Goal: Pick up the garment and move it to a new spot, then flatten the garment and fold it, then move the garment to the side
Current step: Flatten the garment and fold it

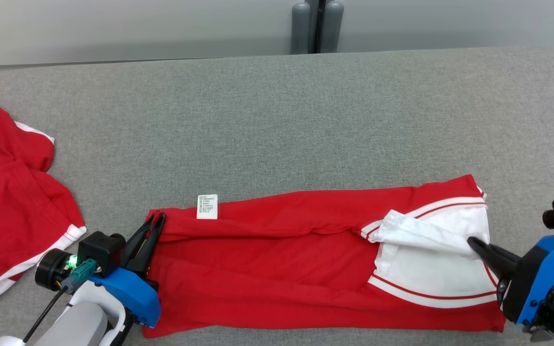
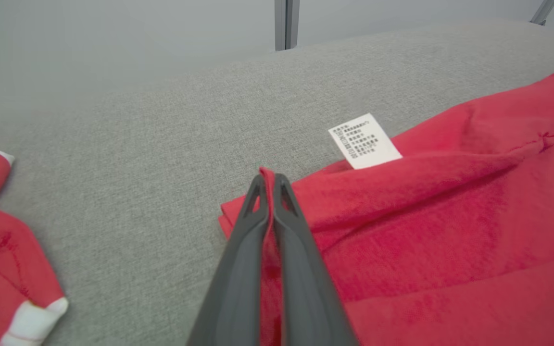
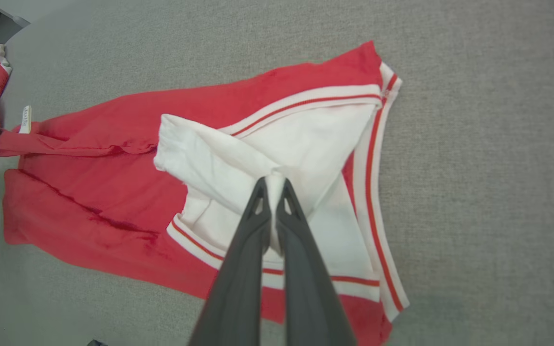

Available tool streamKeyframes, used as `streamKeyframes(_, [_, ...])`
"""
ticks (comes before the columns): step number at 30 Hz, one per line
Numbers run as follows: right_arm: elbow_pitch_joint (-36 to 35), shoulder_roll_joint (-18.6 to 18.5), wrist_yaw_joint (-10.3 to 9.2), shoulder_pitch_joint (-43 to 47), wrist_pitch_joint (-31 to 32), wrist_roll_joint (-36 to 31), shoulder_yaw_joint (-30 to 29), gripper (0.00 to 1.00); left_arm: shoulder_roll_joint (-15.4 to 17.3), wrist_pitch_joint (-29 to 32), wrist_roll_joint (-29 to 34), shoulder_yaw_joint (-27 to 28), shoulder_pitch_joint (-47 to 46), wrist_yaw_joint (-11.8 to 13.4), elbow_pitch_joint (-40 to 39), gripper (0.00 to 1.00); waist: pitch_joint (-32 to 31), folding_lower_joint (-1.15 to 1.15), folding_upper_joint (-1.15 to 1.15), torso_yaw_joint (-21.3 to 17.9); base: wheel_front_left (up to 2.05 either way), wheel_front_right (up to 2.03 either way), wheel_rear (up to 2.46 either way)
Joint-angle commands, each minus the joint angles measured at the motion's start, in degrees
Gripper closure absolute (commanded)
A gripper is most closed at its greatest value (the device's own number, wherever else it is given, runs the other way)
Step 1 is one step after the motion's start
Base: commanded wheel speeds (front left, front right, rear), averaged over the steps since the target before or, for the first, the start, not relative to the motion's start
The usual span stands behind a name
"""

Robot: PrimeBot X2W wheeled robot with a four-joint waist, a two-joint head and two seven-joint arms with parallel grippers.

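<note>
Evidently mid-fold; left pincer pinches a red corner of the garment, label just beyond its tips; right pincer pinches the white flap, both likely about to let go.

Dark jaws, blue housings, pale forearm

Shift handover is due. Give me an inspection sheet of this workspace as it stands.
Surface: grey fabric table, flat.
Job's things: red garment lying lengthwise, partly folded, white label showing.
Clutter: second red garment crumpled at the left.
Grippers: left gripper, jaws shut on the garment's red corner; right gripper, jaws shut on its white flap.
Cables: black cable at the left wrist.
Surroundings: grey wall, two grey posts.
</note>
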Motion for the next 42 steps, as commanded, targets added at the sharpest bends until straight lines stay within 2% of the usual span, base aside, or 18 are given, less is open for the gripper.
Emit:
streamKeyframes(1, [-1.19, 0.45, 0.03, 1.47, 0.56, 0.14, -0.14, 1.0, -0.3, -0.31, 0.26, 0.43, 0.3, 0.1, 0.51, 1.0, -0.03, 0.01, 0.0, -0.1, 0.0, 0.0, 0.0])
streamKeyframes(9, [-2.66, -0.29, 0.03, 4.75, 3.93, -0.38, 0.88, 1.0, -1.27, -0.31, 0.23, 2.1, 1.65, 0.03, 1.34, 1.0, -0.29, 0.01, 0.0, -0.45, 0.0, 0.0, 0.0])
streamKeyframes(10, [-2.65, -0.27, 0.03, 5.21, 4.43, -0.15, 0.92, 1.0, -1.49, -0.31, 0.2, 2.42, 1.97, 0.02, 1.36, 0.97, -0.41, 0.01, 0.0, -0.39, 0.0, 0.0, 0.0])
streamKeyframes(11, [-2.8, -0.32, 0.03, 5.43, 4.7, -0.07, 0.91, 0.91, -1.68, -0.32, 0.13, 2.85, 2.24, 0.17, 1.38, 0.91, -0.52, 0.01, 0.0, -0.32, 0.0, 0.0, 0.0])
streamKeyframes(12, [-2.86, -0.39, 0.03, 5.7, 5.13, -0.02, 1.04, 0.6, -1.95, -0.32, 0.02, 3.26, 2.57, 0.33, 1.43, 0.66, -0.69, 0.01, 0.0, -0.23, 0.0, 0.0, 0.0])
streamKeyframes(13, [-2.79, -0.37, 0.03, 6.07, 5.37, -0.05, 0.98, 0.0, -2.21, -0.31, -0.11, 3.7, 2.95, 0.44, 1.45, 0.55, -0.86, 0.01, 0.0, -0.16, 0.0, 0.0, 0.0])
streamKeyframes(14, [-2.68, -0.33, 0.03, 6.46, 5.68, -0.37, 0.86, 0.0, -2.45, -0.31, -0.22, 4.19, 3.32, 0.49, 1.35, 0.18, -1.03, 0.01, 0.0, -0.07, 0.0, 0.0, 0.0])
streamKeyframes(15, [-2.48, -0.51, 0.03, 6.9, 6.09, -0.73, 1.09, 0.0, -2.87, -0.31, -0.47, 4.83, 3.77, 0.56, 1.18, 0.0, -1.29, 0.01, 0.0, 0.06, 0.0, 0.0, 0.0])
streamKeyframes(19, [-2.44, -0.32, 0.03, 7.33, 4.34, -1.74, 0.67, 0.0, -4.47, -0.32, -0.96, 8.78, 5.85, 1.46, -0.57, 0.0, -2.43, 0.01, 0.0, 0.54, 0.0, 0.0, 0.0])
streamKeyframes(22, [-1.99, 0.15, 0.03, 6.81, -0.35, -3.32, -0.7, 0.0, -6.37, -0.32, -0.49, 13.46, 8.19, 2.72, -3.54, 0.0, -3.65, 0.01, 0.0, 1.05, 0.0, 0.0, 0.0])
streamKeyframes(28, [1.15, 2.4, 0.03, 6.65, -9.46, -7.65, -3.21, 0.0, -9.74, -0.32, 2.87, 20.48, 13.04, 3.4, -8.41, 0.0, -6.19, 0.01, 0.0, 2.09, 0.0, 0.0, 0.0])
streamKeyframes(36, [8.89, 3.69, 0.03, 3.89, -19.04, -13.79, -7.77, 0.0, -12.16, -0.33, 7.25, 26.33, 16.33, 2.04, -10.39, 0.0, -8.39, 0.01, 0.0, 3.16, 0.0, 0.0, 0.0])
streamKeyframes(42, [19.37, 3.78, 0.03, 0.99, -26.55, -13.74, -8.48, 0.0, -12.68, -0.33, 8.91, 27.87, 16.27, 0.5, -9.32, 0.0, -8.82, 0.01, 0.0, 4.35, 0.0, 0.0, 0.0])
